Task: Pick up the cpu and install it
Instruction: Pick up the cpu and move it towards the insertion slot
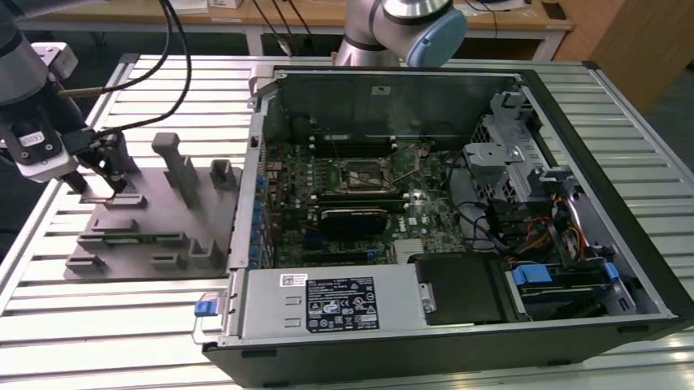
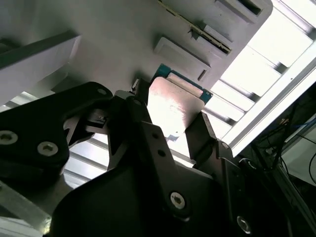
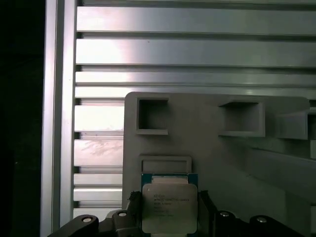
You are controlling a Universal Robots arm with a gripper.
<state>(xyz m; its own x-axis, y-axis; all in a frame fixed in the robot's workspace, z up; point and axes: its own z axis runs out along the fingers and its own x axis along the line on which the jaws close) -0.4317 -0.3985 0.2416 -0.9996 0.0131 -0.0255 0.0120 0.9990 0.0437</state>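
Note:
The cpu (image 3: 169,207), a small square chip with a silver top and a teal border, sits between my gripper's dark fingers in both wrist views, low over the grey parts holder (image 3: 222,163). Its silver face (image 2: 175,106) has one finger (image 2: 140,106) against one edge and the other finger pressed to the opposite edge. My gripper (image 1: 96,191) is at the exterior view's left, fingers down on the far corner of the grey holder (image 1: 162,244), shut on the cpu. The motherboard socket (image 1: 362,173) lies inside the open computer case (image 1: 434,203), well to the right of the gripper.
The grey holder carries upright posts (image 1: 174,162) and a memory stick (image 1: 136,239) lying in a slot. The case's metal wall (image 1: 255,162) stands between holder and motherboard. A power supply (image 1: 325,305) fills the case's near side. Cables (image 1: 152,73) hang beside my arm. Slatted aluminium table (image 1: 97,325) underneath.

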